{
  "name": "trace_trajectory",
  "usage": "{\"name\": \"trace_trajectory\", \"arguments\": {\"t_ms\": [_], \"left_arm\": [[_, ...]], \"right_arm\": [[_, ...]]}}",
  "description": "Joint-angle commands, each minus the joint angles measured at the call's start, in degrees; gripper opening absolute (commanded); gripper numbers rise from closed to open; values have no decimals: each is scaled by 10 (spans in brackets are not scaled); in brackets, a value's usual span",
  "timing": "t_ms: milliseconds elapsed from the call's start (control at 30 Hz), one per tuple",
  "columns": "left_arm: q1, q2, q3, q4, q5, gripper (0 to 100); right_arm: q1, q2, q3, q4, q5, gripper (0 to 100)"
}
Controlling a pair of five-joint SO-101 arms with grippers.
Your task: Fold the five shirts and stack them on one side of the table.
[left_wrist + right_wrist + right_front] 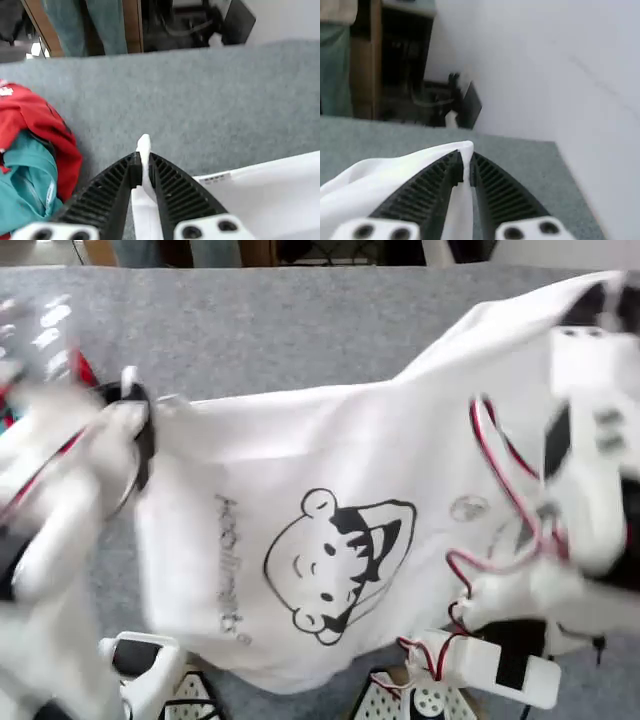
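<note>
The left hand [143, 162] was pressed together on a fold of the white shirt [260, 195], with a small tuft of cloth sticking out past its black ribbed fingers [112, 182]. The right hand [464, 161] was likewise closed, pinching another edge of the same shirt, whose cloth bunched out beside its fingertips. In the high view the shirt lay spread between the two hands across the grey tabletop [300, 330], the corner by the right arm pulled up toward the far edge. Its cartoon face print [340, 565] faced up, near the middle. Beside the left hand, a red shirt [35, 120] and a teal shirt [25, 185] lay crumpled together on the tabletop, touching each other.
</note>
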Motion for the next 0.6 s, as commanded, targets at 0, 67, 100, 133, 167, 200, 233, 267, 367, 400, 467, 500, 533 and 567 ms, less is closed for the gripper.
{"name": "trace_trajectory", "arguments": {"t_ms": [0, 67, 100, 133, 167, 200, 233, 267, 367, 400, 467, 500, 533, 567], "left_arm": [[-30, -4, 197, -156, -1, 30], [-43, -4, 268, -251, -1, 30], [-52, -4, 298, -303, -1, 29], [-60, -4, 326, -359, -1, 29], [-67, -4, 349, -413, 4, 29], [-73, -4, 369, -468, 15, 29], [-80, -3, 385, -515, 29, 29], [-86, -2, 399, -559, 39, 29], [-86, 19, 420, -647, 43, 30], [-86, 36, 419, -663, 45, 30], [-86, 82, 399, -680, 47, 30], [-86, 108, 380, -681, 47, 30], [-86, 136, 355, -678, 47, 30], [-87, 162, 326, -677, 47, 30]], "right_arm": [[-52, -6, 162, -18, 47, 15], [-76, 5, 266, -63, 59, 15], [-80, 13, 315, -97, 59, 15], [-84, 22, 360, -136, 59, 15], [-84, 33, 400, -178, 59, 15], [-84, 46, 432, -220, 59, 15], [-84, 60, 458, -259, 59, 15], [-84, 77, 476, -295, 59, 15], [-84, 130, 490, -371, 54, 15], [-84, 143, 487, -390, 54, 15], [-84, 161, 455, -411, 54, 15], [-84, 166, 433, -417, 53, 15], [-84, 171, 404, -421, 50, 15], [-84, 176, 371, -427, 41, 14]]}}
